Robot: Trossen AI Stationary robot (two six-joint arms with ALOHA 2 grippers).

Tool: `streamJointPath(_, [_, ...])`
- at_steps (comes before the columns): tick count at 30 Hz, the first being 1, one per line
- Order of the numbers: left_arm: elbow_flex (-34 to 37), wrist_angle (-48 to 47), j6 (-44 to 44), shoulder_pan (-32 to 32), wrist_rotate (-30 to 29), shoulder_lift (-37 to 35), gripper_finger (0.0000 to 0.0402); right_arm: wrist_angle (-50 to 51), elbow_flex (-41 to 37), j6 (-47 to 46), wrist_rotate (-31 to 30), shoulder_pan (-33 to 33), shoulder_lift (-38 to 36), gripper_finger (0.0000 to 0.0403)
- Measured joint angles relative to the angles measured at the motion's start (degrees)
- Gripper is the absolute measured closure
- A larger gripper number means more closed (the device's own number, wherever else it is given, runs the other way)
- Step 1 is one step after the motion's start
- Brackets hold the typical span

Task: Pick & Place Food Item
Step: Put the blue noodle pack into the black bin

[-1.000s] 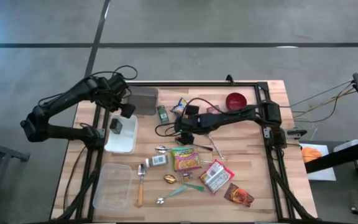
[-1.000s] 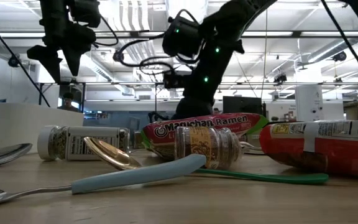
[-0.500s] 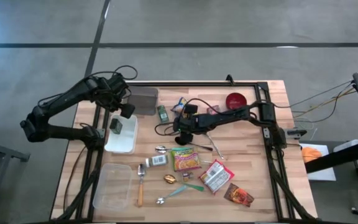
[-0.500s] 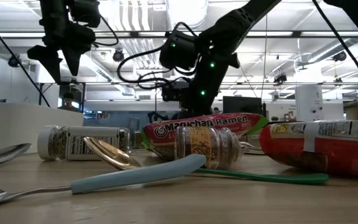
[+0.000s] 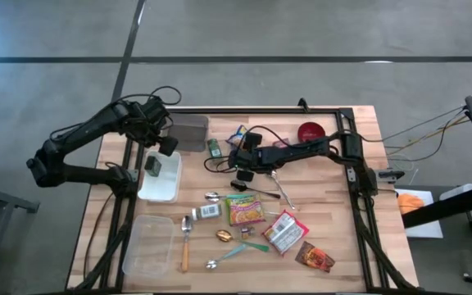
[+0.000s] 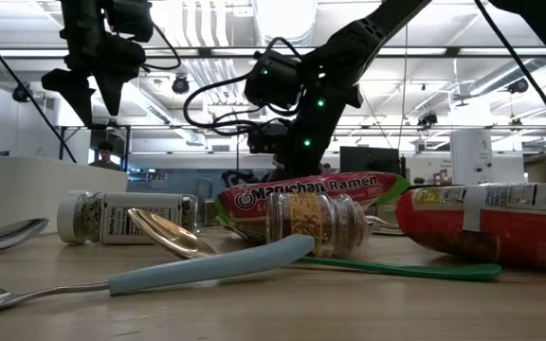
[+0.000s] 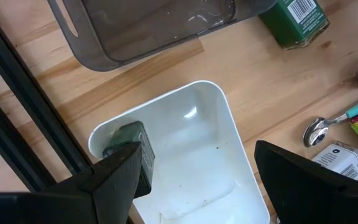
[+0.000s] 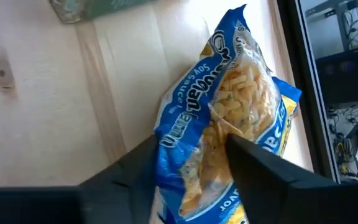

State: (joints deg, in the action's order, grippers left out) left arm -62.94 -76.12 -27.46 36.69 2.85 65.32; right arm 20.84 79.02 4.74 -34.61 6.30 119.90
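Observation:
A blue noodle packet [image 8: 229, 112] lies flat on the wooden table near its far edge [image 5: 238, 136]. My right gripper [image 8: 191, 180] slants down onto it from the table's right side, with a finger on each side of the packet. My left gripper [image 7: 207, 186] hangs open above a white tray [image 7: 185, 130] at the table's left, touching nothing. A dark green item [image 7: 129, 146] lies in a corner of that tray. In the low view my right gripper's fingertips are hidden behind the ramen packet [image 6: 306, 194]. My right gripper has the blue noodle packet's end nearest the fingers [image 8: 191, 162] between its two fingers [image 8: 132, 174], one on each long edge. The fingers slant down from the table's right side and lie along the packet. The packet rests on the table.
A grey container [image 5: 188, 131] and a green jar [image 5: 213, 147] stand at the far left, a red bowl [image 5: 310, 132] at the far right. A ramen packet [image 5: 244, 209], spice jars, spoons and red packets [image 5: 285, 232] crowd the near middle. A clear container [image 5: 148, 244] lies near left.
My right gripper has moved toward the table's far edge and sunk onto the blue noodle packet. The packet has stayed where it was on the table.

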Motion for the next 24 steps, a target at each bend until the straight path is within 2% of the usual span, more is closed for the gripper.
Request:
streamJointPath(10, [0.0,0.0,0.0,0.0,0.0,0.0,0.0085,0.4,0.0,0.0,1.1,0.2,0.0,0.0383])
streamJointPath(15, [0.0,-0.1,0.0,0.0,0.2,0.0,0.0085,2.5,0.0,-3.4,5.4,0.7,0.0,0.0389])
streamJointPath(18, [0.0,-0.3,0.0,0.0,0.2,0.0,0.0085,3.8,-0.1,-6.6,10.7,0.9,-0.5,0.0390])
streamJointPath(24, [0.0,-0.6,0.0,-0.1,0.1,0.0,0.0085,5.4,-0.1,-9.9,18.1,0.7,-5.3,0.0391])
